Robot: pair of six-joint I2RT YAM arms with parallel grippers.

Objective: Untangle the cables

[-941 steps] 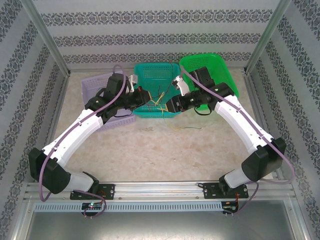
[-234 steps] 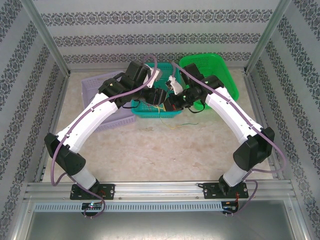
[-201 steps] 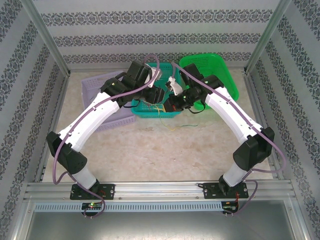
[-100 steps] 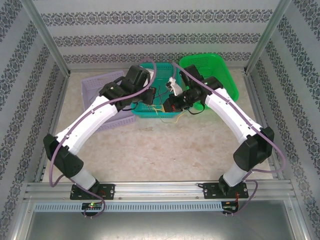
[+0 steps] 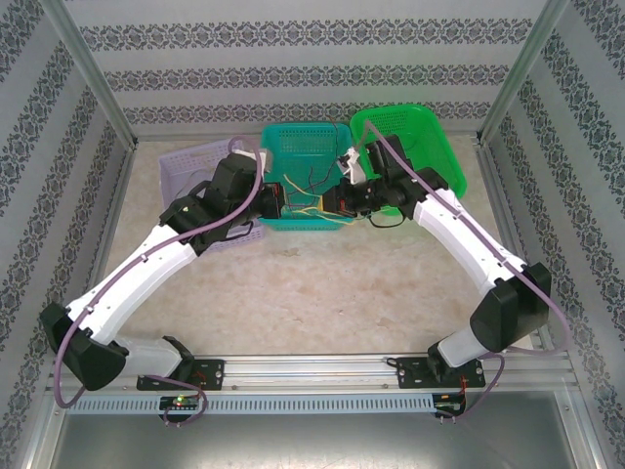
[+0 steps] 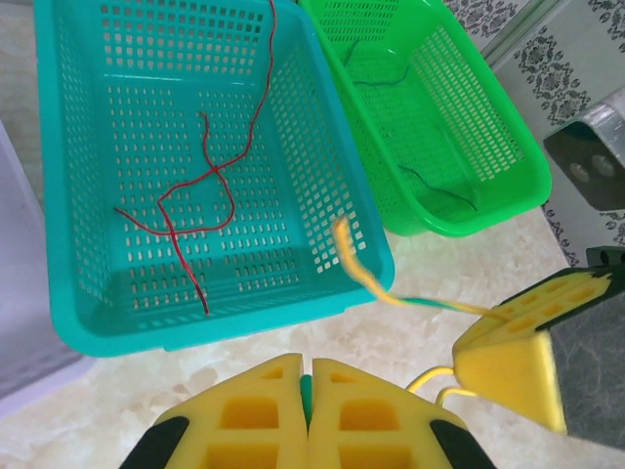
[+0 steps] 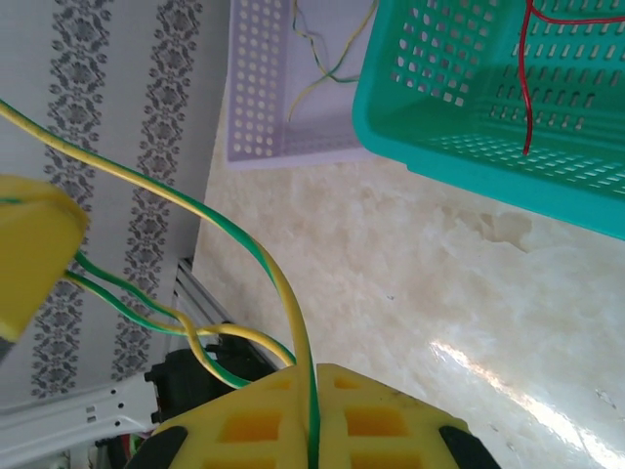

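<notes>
Yellow-green cables hang stretched between my two grippers, just in front of the teal basket. My left gripper is shut on a green-sheathed cable. A yellow-green strand runs from there to the right gripper's finger. My right gripper is shut on a yellow-green cable, whose loops lead to the left gripper's finger. A loose red cable lies inside the teal basket. Dark cables lie in the green basket.
A purple basket stands left of the teal one and holds a yellow-green strand. The green basket sits at the back right. Bare marble table spreads in front of the baskets, out to the metal rail.
My left arm has drawn back from over the teal basket toward the left and front, pulling the cables taut. The green-yellow strand that lay on the table is lifted off it.
</notes>
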